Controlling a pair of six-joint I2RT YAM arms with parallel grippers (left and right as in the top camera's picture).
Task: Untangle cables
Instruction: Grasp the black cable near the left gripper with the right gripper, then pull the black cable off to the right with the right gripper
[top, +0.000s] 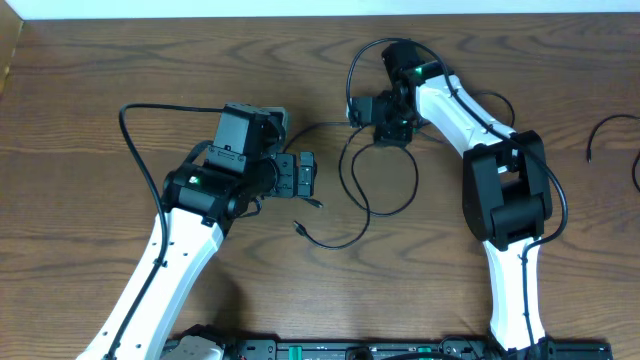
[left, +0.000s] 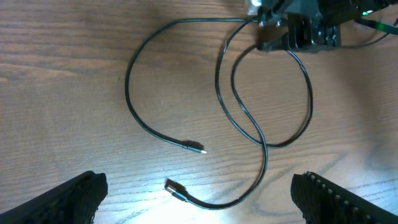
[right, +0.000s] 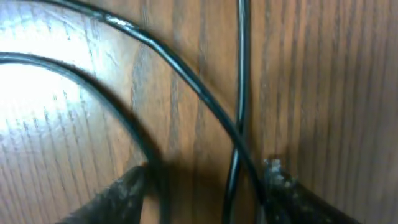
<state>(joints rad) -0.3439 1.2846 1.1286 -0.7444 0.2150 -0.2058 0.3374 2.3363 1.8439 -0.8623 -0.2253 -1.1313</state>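
Note:
Thin black cables (top: 383, 190) lie in crossing loops on the wooden table between the two arms. In the left wrist view the loops (left: 263, 138) end in a whitish-tipped plug (left: 198, 148) and a dark plug (left: 173, 186). My left gripper (left: 199, 199) hovers open above the dark plug, touching nothing. My right gripper (top: 390, 128) is low over the top of the loops. In the right wrist view its jaws (right: 208, 180) stand partly apart. Cable strands (right: 239, 93) run between them, close to the right finger (right: 280, 183), and a gap still shows.
Another thin black cord (top: 608, 128) lies near the table's right edge. A thicker black lead (top: 135, 125) arcs off the left arm. The table's far edge (top: 300, 20) runs along the top, just behind the right gripper.

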